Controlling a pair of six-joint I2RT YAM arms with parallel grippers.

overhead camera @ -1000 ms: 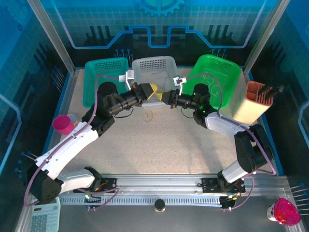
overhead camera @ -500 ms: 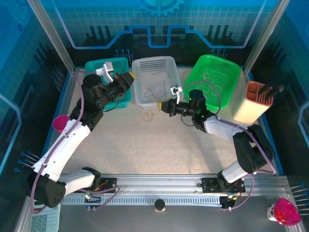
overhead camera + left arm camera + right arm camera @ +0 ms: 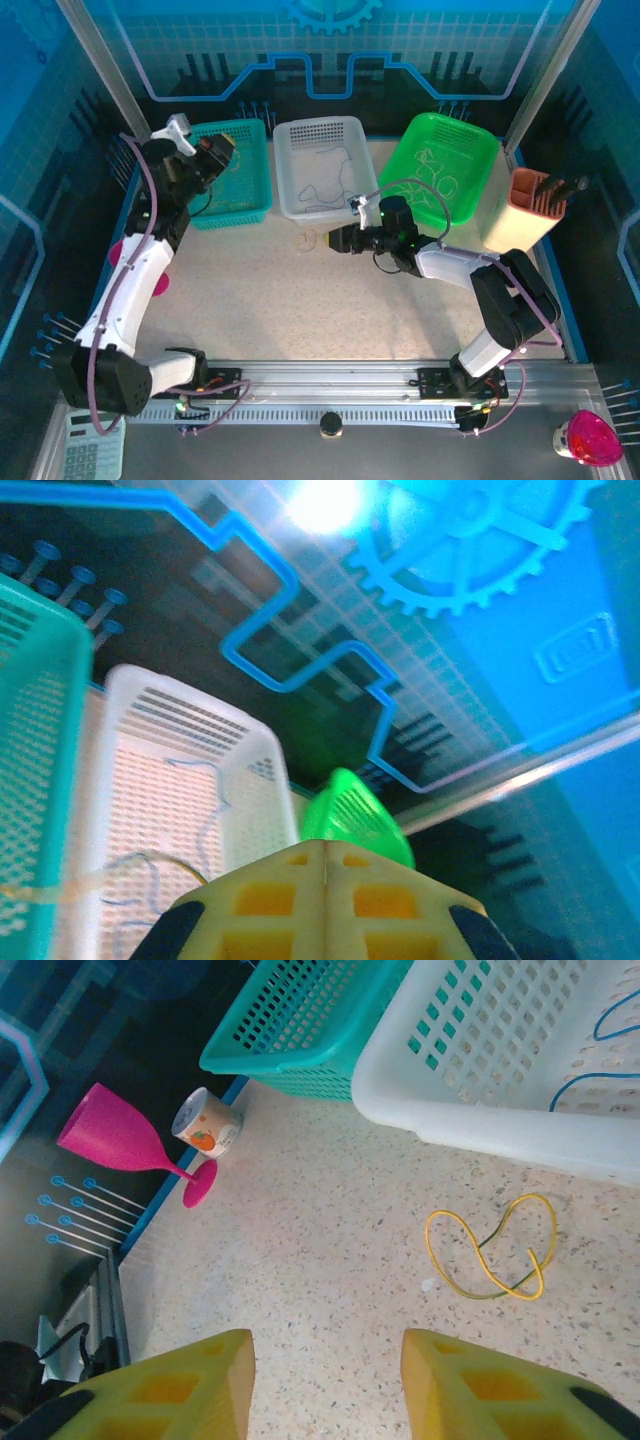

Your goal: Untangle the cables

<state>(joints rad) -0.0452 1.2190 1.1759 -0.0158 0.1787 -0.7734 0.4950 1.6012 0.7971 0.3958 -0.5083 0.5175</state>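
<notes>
Yellow cable (image 3: 490,1242) looped flat on table (image 3: 330,1260); blue cable (image 3: 320,190) curled in white basket (image 3: 500,1130).

Speckled table (image 3: 300,295) (blue-lit walls (image 3: 450,40)).

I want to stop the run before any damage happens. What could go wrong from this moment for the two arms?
1. The yellow cable lies flat on the table close to the white basket; the open right gripper may pinch nothing or bump the basket wall.
2. The pink goblet stands beside the left arm; a swing back could tip it.
</notes>
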